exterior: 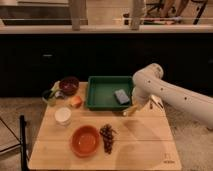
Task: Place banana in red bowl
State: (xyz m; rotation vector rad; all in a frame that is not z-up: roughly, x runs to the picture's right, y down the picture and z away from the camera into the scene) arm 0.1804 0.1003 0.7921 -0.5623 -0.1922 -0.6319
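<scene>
Gripper [136,106] sits right of center, at the green tray's lower right corner just above the tabletop, and the banana [131,109] pokes out below it as a pale yellow piece; whether the claw is clamped on it cannot be told. At the left, the dark maroon bowl [69,85] stands near the table's [145,142] far edge, its contents unclear. Below it is the white cup [63,115]. Lower center, the red bowl [85,140] holds nothing, with the grape bunch [107,137] just beside its right rim. The green tray [102,92] in the middle holds a small dark grey block [121,96].
</scene>
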